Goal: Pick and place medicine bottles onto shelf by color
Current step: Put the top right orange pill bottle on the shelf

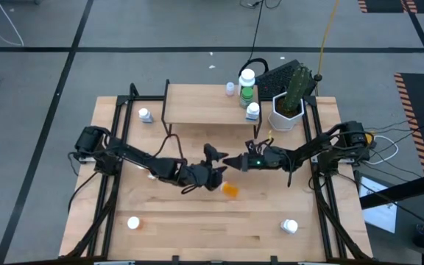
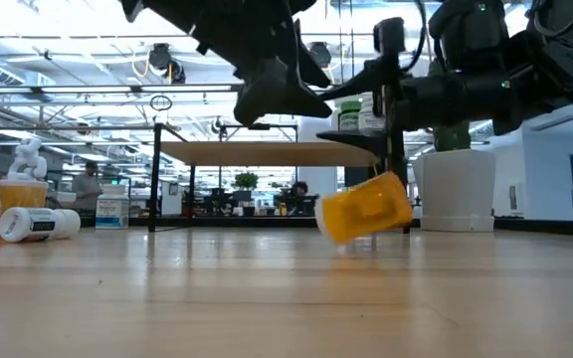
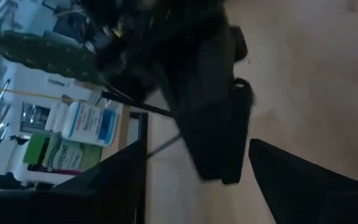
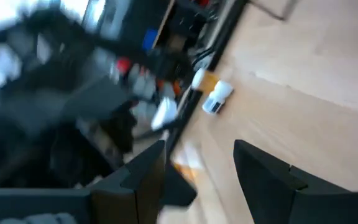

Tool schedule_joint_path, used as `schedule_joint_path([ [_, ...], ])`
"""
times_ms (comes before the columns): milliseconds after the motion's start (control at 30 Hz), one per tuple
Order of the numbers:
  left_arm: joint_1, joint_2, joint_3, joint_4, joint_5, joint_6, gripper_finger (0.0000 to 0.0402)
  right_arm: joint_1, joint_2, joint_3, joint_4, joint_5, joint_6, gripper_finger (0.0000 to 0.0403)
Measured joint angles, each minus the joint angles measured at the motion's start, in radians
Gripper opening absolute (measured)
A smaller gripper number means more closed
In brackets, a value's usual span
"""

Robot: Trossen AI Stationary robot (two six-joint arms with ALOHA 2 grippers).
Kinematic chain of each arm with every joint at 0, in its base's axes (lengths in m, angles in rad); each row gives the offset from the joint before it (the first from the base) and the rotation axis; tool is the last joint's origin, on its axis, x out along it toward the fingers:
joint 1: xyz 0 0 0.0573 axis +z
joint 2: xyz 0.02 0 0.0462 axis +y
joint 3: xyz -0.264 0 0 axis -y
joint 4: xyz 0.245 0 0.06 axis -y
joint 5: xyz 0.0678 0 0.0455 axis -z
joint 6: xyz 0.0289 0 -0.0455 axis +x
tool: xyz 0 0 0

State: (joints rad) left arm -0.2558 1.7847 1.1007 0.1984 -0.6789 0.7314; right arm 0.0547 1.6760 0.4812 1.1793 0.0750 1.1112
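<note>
High view showed both arms meeting at mid-worktop [image 1: 175, 221], the left tool [image 1: 213, 156] and right tool [image 1: 235, 161] nearly tip to tip, each with its fingers spread and holding nothing. An orange bottle [image 1: 230, 190] was in mid-air just in front of them; in the low view it was tilted [image 2: 364, 209], apparently unsupported, so it could roll or bounce off across the board. With the two tools so close, a reach by either arm risked a clash. The shelf [image 1: 203, 103] stood behind them, its right end already crowded by a green bottle [image 1: 247, 90] and a white bottle [image 1: 252, 111], with the cactus planter [image 1: 288, 110] just beside. Open room lay on the shelf's left part and along the front of the worktop, where other white bottles [image 1: 133, 222] sat well apart.
</note>
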Motion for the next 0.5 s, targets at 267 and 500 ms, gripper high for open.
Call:
schedule_joint_path([
  [267, -0.001, 0.000, 0.027, -0.101, -0.028, -0.204, 0.0274, -0.009, -0.096, 0.000, -0.218, -0.261, -0.553, 0.0182],
  [500, 0.059, 0.000, 0.025, -0.292, 0.199, -0.694, 0.0274, 0.125, -0.244, 0.040, -0.769, -0.130, -0.660, 0.0200],
])
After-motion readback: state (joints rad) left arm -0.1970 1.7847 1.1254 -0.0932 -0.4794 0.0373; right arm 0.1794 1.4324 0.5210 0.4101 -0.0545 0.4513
